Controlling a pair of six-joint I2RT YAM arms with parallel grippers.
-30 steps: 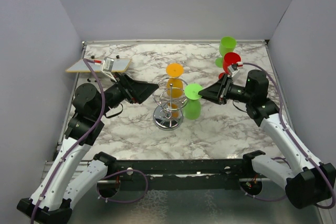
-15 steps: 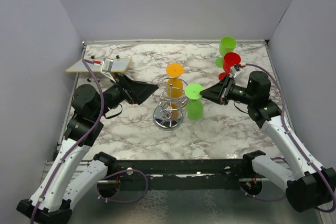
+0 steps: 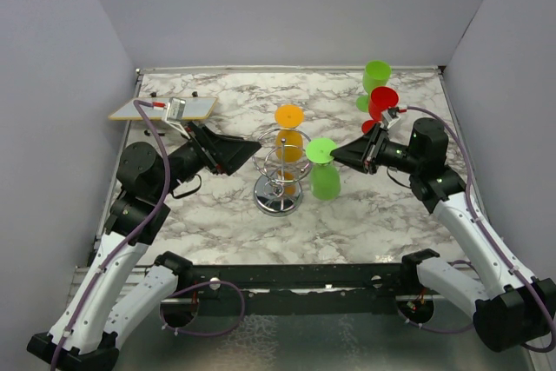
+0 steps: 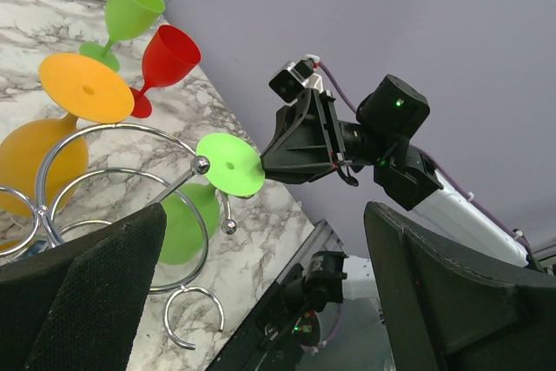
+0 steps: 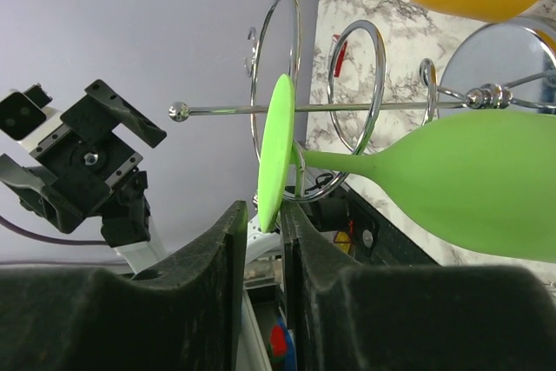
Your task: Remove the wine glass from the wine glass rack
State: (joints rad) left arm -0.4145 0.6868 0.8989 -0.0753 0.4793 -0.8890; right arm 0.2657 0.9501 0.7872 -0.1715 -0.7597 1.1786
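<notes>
The chrome wine glass rack [image 3: 278, 200] stands mid-table. A green wine glass [image 3: 326, 182] hangs upside down on its right loop, foot disc up. An orange wine glass [image 3: 289, 132] hangs on the far side. My right gripper [image 3: 339, 155] is closed to a narrow gap on the edge of the green foot disc [image 5: 278, 154]; the stem and bowl [image 5: 469, 188] run past a rack loop [image 5: 347, 84]. My left gripper [image 3: 250, 150] is wide open and empty just left of the rack, and in its own view [image 4: 265, 212] it faces the rack loops [image 4: 130, 180] and the green foot [image 4: 230, 164].
A red wine glass [image 3: 382, 100] and another green wine glass [image 3: 376, 76] stand upright at the back right, just behind my right arm. A flat tan board [image 3: 162, 108] lies at the back left corner. Grey walls close in three sides.
The green glass's bowl has swung a little to the right and my right gripper has barely moved. The left arm has barely moved.
</notes>
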